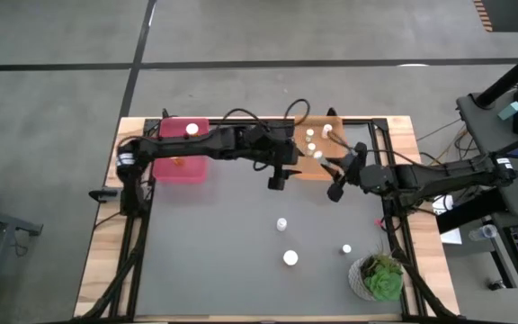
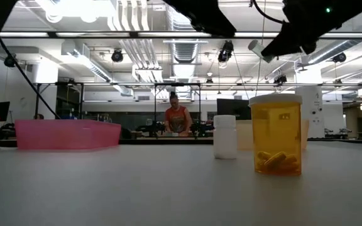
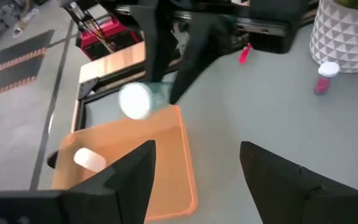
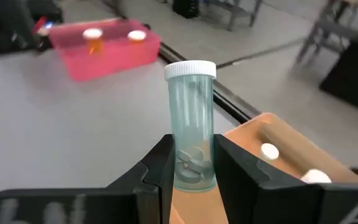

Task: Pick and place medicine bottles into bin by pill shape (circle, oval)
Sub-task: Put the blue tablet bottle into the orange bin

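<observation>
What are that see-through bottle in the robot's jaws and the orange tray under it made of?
The bottle, gripped by the right gripper, looks like clear, faintly green-tinted plastic: pills show through its wall, under a ribbed white cap. The orange tray seems matte, opaque plastic with a thin moulded rim, though that is a guess from its look.

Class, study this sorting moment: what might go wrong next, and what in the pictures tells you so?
1. The right gripper pinches the clear bottle only near its base; tilted well over, it might tip further or slip.
2. It sits by the orange bin rim, so a release here could land it on the table.
3. The open left gripper hovers close by, so the arms might bump.
</observation>
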`<action>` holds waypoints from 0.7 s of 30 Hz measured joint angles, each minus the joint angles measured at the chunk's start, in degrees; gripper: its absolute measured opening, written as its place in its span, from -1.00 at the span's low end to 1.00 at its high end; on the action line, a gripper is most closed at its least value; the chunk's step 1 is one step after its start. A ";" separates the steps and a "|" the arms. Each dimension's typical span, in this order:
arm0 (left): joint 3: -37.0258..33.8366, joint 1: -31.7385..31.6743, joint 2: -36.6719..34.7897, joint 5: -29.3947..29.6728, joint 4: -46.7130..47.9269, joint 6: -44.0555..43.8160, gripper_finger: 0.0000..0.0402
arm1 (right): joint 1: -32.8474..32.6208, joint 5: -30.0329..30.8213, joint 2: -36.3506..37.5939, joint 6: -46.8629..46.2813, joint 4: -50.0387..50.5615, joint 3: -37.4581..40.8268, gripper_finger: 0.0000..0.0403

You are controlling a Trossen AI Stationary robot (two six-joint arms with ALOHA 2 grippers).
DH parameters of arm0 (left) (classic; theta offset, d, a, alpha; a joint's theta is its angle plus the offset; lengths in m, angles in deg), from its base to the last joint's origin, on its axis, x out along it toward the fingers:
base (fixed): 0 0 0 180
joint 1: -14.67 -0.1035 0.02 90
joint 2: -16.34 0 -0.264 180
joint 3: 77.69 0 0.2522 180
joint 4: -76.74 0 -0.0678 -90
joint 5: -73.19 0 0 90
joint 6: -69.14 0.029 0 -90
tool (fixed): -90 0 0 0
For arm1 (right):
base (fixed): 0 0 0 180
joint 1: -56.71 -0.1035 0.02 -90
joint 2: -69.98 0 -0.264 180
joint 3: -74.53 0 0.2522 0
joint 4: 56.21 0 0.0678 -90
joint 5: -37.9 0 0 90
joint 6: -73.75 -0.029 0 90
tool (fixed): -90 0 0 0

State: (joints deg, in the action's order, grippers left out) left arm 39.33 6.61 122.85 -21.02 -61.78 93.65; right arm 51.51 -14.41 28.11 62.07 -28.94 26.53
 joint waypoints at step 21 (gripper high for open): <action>-36.14 3.26 -26.60 2.14 -27.96 -4.72 0.09 | 36.07 -31.74 -32.77 2.16 49.03 -38.09 -0.55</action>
State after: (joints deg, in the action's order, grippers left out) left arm 3.19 9.87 96.25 -18.88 -89.74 88.93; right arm 87.57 -46.14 -4.66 64.23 20.08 -11.55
